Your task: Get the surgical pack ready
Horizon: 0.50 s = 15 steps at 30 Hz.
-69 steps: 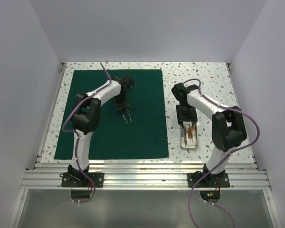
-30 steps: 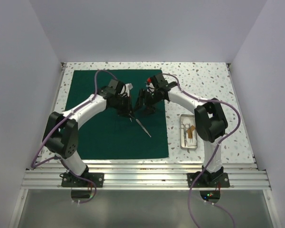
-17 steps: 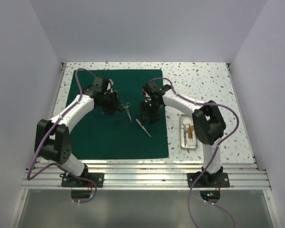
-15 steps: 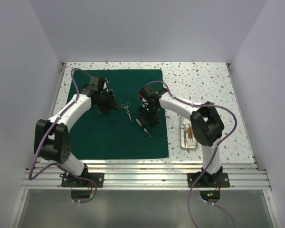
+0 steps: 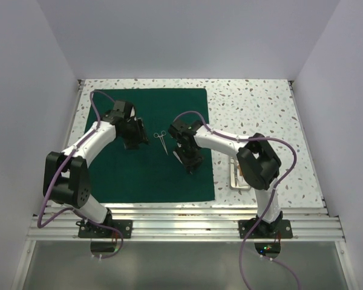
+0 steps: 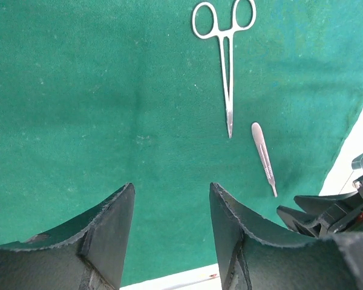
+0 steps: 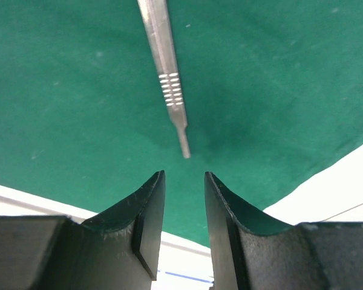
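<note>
Left gripper (image 6: 171,192) stood open and empty over the drape (image 6: 78,90); forceps (image 6: 225,72) lay at upper centre. Right gripper (image 7: 184,178) was narrowly parted, empty, with the scalpel (image 7: 167,78) just above its tips.

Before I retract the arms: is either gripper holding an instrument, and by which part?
Nothing is held. Left gripper and right gripper are open and empty; forceps and scalpel handle lie loose on the green drape.
</note>
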Available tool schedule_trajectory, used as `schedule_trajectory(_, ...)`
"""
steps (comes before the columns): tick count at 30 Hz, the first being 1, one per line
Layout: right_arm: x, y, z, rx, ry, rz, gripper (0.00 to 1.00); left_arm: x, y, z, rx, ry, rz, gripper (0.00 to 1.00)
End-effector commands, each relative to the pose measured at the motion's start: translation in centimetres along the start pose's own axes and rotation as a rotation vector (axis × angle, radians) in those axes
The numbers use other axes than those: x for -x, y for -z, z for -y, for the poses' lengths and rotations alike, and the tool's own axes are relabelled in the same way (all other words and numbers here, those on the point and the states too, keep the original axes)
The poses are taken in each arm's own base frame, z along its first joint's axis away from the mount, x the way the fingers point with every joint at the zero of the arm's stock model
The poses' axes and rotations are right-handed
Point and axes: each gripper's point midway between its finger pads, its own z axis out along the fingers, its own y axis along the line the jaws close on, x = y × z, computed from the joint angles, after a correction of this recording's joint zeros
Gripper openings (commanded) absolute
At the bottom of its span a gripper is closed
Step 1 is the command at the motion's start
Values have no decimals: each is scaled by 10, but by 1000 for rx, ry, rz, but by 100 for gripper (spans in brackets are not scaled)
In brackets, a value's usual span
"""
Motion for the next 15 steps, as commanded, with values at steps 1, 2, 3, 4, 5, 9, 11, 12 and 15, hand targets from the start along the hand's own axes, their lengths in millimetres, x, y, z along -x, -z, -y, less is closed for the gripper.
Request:
schedule_trajectory(1, 8, -1, 7, -47, 42, 17, 36, -1, 8, 4, -24, -6, 13, 56)
schedule_trajectory(2, 9, -4, 5, -40, 44, 16, 36, -2, 8, 4, -23, -8, 8, 56)
schedule_trajectory(3, 10, -5, 4, -33, 45, 16, 36, -3, 7, 3, -21, -7, 4, 56)
schedule_trajectory(4, 12, -5, 3, -30, 45, 22, 35, -3, 7, 3, -21, -9, 4, 56)
schedule_trajectory(5, 12, -7, 1, -25, 44, 20, 35, -3, 8, 3, -21, -12, 4, 56)
schedule_trajectory(9, 13, -12, -2, -18, 44, 8, 33, -3, 7, 2, -20, -13, 5, 56)
schedule_trajectory(11, 11, -18, -1, -22, 44, -5, 31, -3, 5, 2, -20, -14, -1, 56)
schedule_trajectory(12, 10, -20, 0, -28, 44, -11, 29, -3, 5, 2, -20, -13, -1, 56)
schedule_trajectory(15, 10, -25, 0, -36, 47, -18, 26, -3, 3, 3, -21, -14, -5, 56)
